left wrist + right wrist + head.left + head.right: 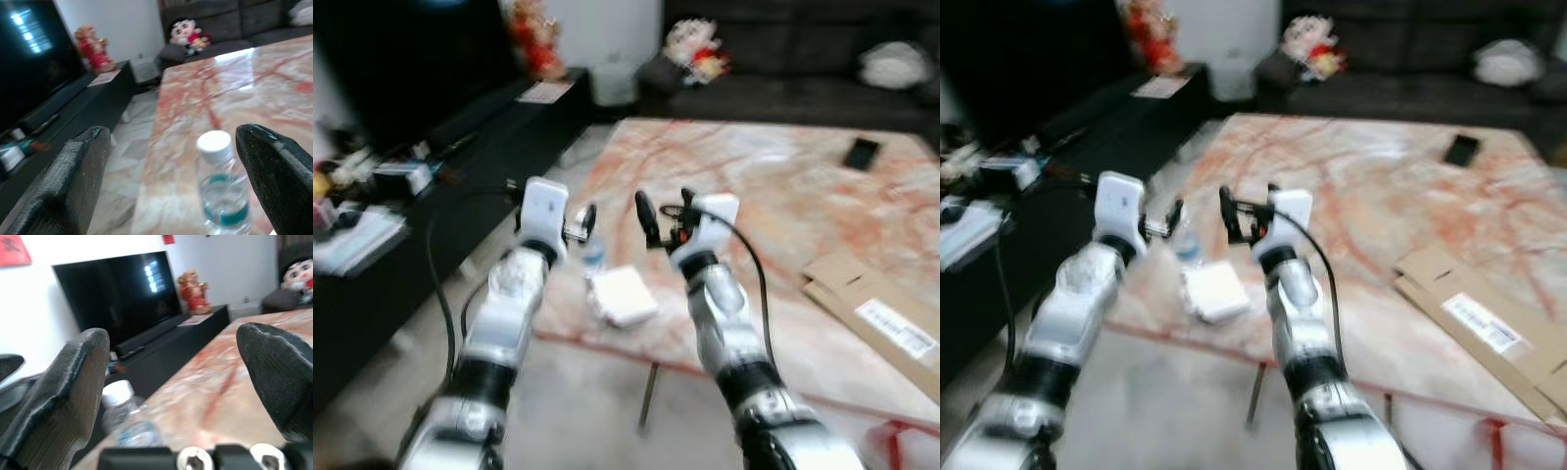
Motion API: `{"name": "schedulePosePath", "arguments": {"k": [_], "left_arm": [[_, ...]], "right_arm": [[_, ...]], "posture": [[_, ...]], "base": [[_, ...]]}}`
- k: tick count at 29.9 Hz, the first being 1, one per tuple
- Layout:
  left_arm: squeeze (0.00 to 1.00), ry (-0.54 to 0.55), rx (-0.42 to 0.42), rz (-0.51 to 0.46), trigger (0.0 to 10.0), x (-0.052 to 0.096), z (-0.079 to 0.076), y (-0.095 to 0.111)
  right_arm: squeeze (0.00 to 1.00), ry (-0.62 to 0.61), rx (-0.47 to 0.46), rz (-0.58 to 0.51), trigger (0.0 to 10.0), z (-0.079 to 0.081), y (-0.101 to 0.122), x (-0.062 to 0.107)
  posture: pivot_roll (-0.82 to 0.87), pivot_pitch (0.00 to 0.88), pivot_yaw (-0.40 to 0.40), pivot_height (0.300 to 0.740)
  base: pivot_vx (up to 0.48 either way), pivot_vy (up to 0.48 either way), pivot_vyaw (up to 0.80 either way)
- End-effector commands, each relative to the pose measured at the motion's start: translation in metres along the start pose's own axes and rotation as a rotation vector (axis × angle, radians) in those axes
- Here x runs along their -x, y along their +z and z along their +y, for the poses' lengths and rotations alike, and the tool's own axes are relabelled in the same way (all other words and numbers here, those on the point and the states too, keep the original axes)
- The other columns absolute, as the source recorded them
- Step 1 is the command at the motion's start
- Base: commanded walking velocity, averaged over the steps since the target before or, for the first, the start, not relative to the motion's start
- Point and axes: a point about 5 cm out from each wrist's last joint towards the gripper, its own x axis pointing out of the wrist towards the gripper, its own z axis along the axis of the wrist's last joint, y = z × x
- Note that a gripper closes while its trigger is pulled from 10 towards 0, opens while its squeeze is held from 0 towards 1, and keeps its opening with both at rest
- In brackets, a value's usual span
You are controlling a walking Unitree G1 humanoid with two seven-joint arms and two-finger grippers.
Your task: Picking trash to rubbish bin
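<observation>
A small clear plastic bottle (pixel 592 257) with a white cap and a teal label stands upright near the left corner of the marble table (pixel 773 186). A white packet (pixel 625 295) lies just beside it, toward me. My left gripper (pixel 579 227) hovers open just on my side of the bottle; in the left wrist view the bottle (pixel 222 196) sits between and just past the two black fingers (pixel 73 186). My right gripper (pixel 666 211) is open too, raised a little to the bottle's right, and its wrist view catches the bottle (pixel 129 423) low beside one finger (pixel 63 391).
Flattened cardboard (pixel 871 304) lies on the table's right side, and a black phone (pixel 862 153) farther back. A black TV console (pixel 460 147) runs along the left with clutter on it. A white bin-like container (pixel 614 83) stands by the dark sofa (pixel 803 59).
</observation>
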Motion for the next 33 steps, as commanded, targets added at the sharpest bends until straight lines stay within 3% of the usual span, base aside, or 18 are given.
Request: {"name": "schedulePosePath", "arguments": {"k": [1, 17, 33], "left_arm": [[0.00, 0.024, -0.004, -0.002, 10.0, -0.006, 0.006, 0.005], [0.00, 0.078, 0.036, -0.084, 10.0, -0.010, 0.013, 0.015], [0.00, 0.093, 0.018, -0.132, 10.0, -0.004, 0.014, 0.019]], "right_arm": [[0.00, 0.015, 0.006, -0.017, 10.0, 0.003, 0.006, -0.004], [0.00, 0.020, -0.001, -0.016, 10.0, 0.007, 0.005, -0.004], [0.00, 0.016, 0.013, -0.015, 10.0, 0.005, 0.006, -0.004]], "posture": [[0.10, 0.000, 0.054, 0.740], [0.10, 0.000, 0.051, 0.740], [0.08, 0.000, 0.057, 0.740]], "base": [[0.000, 0.000, 0.00], [0.000, 0.000, 0.00], [0.388, 0.000, 0.00]]}}
